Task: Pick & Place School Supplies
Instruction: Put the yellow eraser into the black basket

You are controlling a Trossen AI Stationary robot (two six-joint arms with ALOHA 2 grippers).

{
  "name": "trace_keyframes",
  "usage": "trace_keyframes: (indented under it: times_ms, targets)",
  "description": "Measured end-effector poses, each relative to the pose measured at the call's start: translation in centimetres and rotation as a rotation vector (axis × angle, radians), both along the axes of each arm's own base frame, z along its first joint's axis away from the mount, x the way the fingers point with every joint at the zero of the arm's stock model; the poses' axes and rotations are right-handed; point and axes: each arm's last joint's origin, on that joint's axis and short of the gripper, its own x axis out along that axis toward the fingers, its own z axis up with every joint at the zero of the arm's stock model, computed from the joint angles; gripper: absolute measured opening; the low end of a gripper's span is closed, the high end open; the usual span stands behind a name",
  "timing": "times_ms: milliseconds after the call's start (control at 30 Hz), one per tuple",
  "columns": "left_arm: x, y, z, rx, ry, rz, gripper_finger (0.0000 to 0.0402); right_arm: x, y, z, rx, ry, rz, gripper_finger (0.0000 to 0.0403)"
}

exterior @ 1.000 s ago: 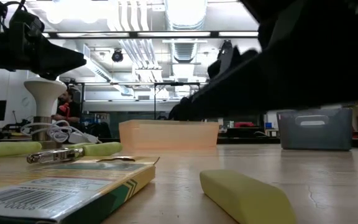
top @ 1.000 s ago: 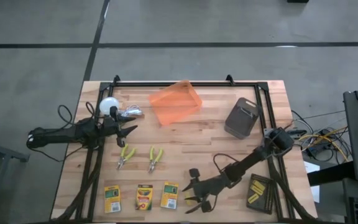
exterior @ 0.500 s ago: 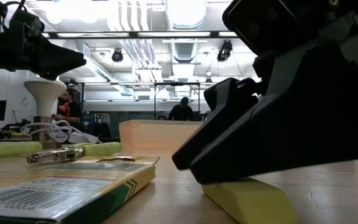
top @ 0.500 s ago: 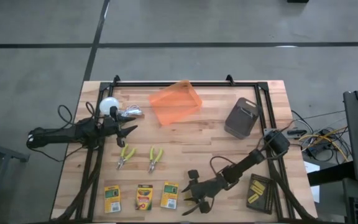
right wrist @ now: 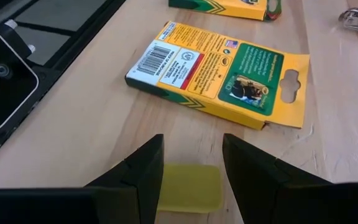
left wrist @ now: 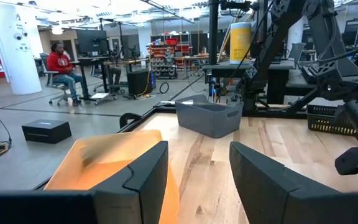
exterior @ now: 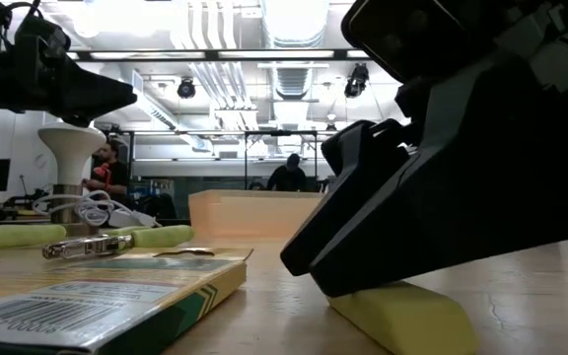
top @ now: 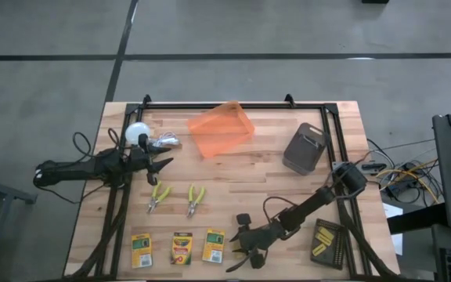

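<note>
Pale planked wood table (top: 265, 184), glossy printed card crayon box (right wrist: 219, 71), matt yellow block (right wrist: 190, 186)

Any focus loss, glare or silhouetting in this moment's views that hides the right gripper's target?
Low view: the right gripper is a backlit black silhouette over the yellow block; ceiling lights blow out, and the nearest crayon box is soft. Right wrist view: evenly lit, block and crayon box legible. High view: flat light, faint shadows. Left wrist view: the orange bin looks blurred.

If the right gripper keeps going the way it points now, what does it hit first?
Likely the small yellow block lying between the right gripper's open jaws. Just past it lies the nearest crayon box, back side up. Depth is hard to judge, so the jaws may already straddle the block.
</note>
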Motion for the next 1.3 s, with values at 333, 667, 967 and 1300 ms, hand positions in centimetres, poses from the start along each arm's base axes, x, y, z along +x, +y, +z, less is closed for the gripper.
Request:
trace_keyframes:
  times_ms: [333, 667, 967, 1300]
  targets:
    - [0.0, 0.0, 0.0, 0.0, 0.0, 0.001, 0.0179, -0.5, -0.3, 0.6, -0.021, 0.035, 0.002, 0.0156]
    - [0.0, 0.0, 0.0, 0.0, -0.001, 0.002, 0.0179, -1.4, -0.6, 1.8, -0.048, 0.09, -0.005, 0.0153]
    - [0.0, 0.0, 0.0, 0.0, 0.0, 0.0, 0.0179, -2.0, -0.2, 1.7, -0.067, 0.123, 0.009, 0.0154]
    - [0.0, 0.0, 0.0, 0.0, 0.0, 0.0, 0.0179, -2.3, -0.1, 1.8, -0.04, 0.165, 0.008, 0.0148]
